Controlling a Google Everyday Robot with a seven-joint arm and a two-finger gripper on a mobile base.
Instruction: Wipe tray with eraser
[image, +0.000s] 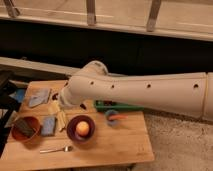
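Wooden bench (115, 147) and green tray (122, 107) lie under the white arm (150, 92), which hides the pincer; I cannot tell its state.

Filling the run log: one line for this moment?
arm covering tray | eraser in orange bowl, untouched | gripper hidden behind arm, open

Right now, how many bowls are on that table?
2: an orange bowl front-left, a dark bowl holding orange fruit mid-table. The arm may hide others and hides the gripper.
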